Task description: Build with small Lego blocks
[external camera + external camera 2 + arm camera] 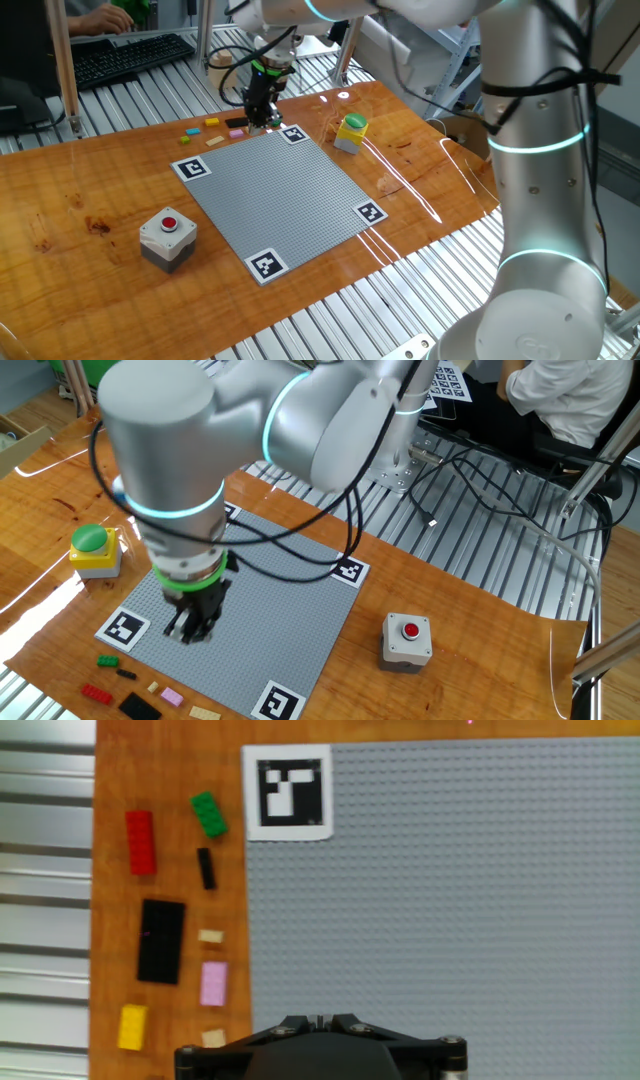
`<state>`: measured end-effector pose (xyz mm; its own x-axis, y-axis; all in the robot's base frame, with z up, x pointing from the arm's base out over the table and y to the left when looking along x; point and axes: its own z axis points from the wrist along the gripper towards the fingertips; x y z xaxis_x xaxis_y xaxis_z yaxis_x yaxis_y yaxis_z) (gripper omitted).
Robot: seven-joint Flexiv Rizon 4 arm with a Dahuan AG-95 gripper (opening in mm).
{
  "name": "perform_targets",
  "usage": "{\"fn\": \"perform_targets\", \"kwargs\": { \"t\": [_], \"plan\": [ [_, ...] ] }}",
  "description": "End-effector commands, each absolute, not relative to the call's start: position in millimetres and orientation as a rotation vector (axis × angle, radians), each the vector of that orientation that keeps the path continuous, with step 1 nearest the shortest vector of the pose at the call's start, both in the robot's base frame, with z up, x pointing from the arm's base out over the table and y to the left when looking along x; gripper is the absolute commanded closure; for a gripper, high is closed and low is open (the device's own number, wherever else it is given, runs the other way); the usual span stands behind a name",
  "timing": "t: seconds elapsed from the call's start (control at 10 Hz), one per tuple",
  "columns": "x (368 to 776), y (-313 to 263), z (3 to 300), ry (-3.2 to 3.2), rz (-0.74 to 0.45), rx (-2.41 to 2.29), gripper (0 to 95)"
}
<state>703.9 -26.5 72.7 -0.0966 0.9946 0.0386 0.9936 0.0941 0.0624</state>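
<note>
We see the small Lego blocks (160, 940) lying loose on the table (170, 780), in a strip just beside the left edge of the grey baseplate (450, 900) in the hand view. They are glossy plastic, flat and rectangular. In that view we count eight: one red (140, 842), one green (209, 814), one thin black (206, 868), one wide black (161, 941), one pink (213, 984), one yellow (132, 1026) and two beige ones (210, 935), one tiny and one longer. More may sit below the frame edge.

The baseplate is square, matte, finely studded, with a black-and-white marker tag (289, 792) at each of four corners. The table is shiny reddish wood.

The hand (194, 628) points down over the baseplate near the blocks' edge, fingers fully together, holding nothing. The tips do not touch the studs.

Further out: one grey box with a red button (167, 238), and one yellow box with a green round top (351, 132).
</note>
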Motion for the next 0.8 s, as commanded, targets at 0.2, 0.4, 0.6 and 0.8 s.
{"fn": "perform_targets", "kwargs": {
  "t": [0.2,0.4,0.6,0.8],
  "plan": [
    [716.5,-28.0,70.0,2.319,0.122,2.092,95.0],
    [728.0,-30.1,64.9,2.328,0.131,2.078,95.0],
    [738.7,-32.6,61.8,2.336,0.138,2.070,95.0],
    [750.6,-36.2,59.8,2.346,0.151,2.066,95.0]
  ]
}}
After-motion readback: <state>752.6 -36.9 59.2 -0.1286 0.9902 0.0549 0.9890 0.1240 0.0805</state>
